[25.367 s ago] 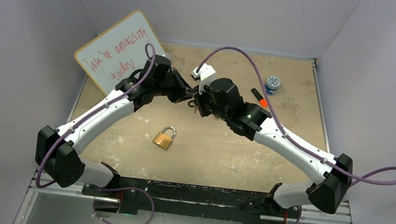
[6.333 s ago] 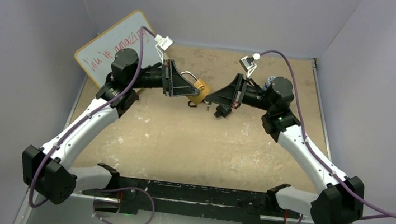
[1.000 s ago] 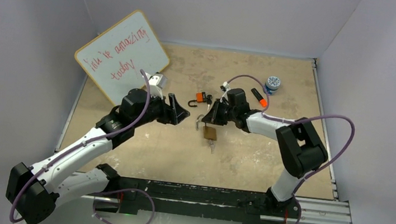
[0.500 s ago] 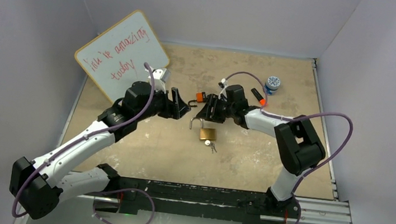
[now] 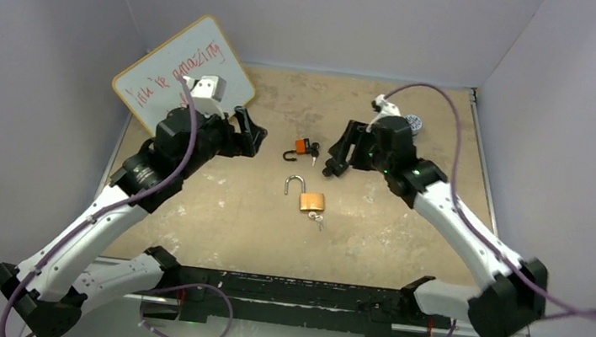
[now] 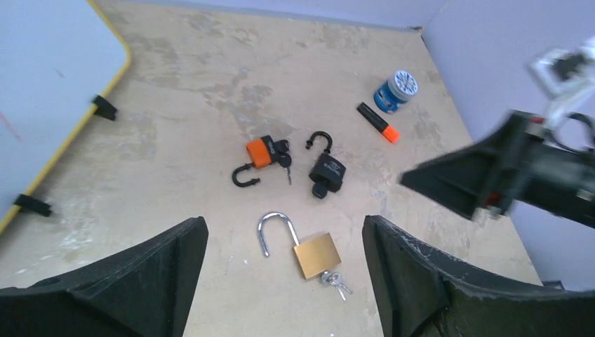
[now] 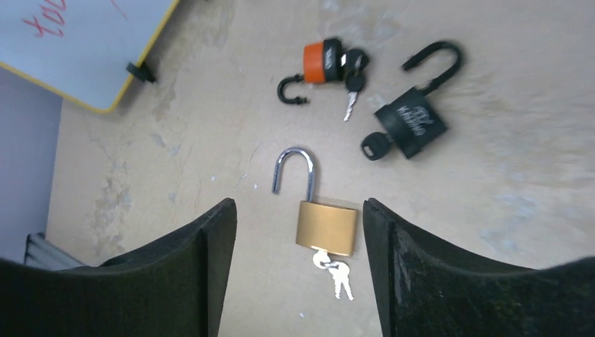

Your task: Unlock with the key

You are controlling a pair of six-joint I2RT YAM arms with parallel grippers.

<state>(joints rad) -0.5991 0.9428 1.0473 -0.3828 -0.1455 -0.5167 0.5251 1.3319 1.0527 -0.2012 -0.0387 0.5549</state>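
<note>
A brass padlock (image 5: 312,201) lies flat on the table with its shackle swung open. A key (image 5: 318,218) on a small ring sticks out of its base. Both grippers hang above it and touch nothing. My left gripper (image 5: 249,136) is up and to the left of the lock and stands open. My right gripper (image 5: 341,150) is up and to the right, also open. The left wrist view shows the padlock (image 6: 316,254) and key (image 6: 335,281) between the spread fingers of the left gripper (image 6: 284,232). In the right wrist view the padlock (image 7: 326,227) lies below the right gripper (image 7: 298,207).
An orange padlock (image 5: 304,146) and a black padlock (image 5: 330,167), both open with keys in them, lie just behind the brass one. A whiteboard (image 5: 184,79) leans at the back left. A blue jar (image 6: 400,90) and a black-and-orange marker (image 6: 379,123) sit at the back right.
The right gripper has opened, let go of the brass padlock and pulled up and back to the right. The left arm has also lifted away. The padlock stays on the table, shackle open.
</note>
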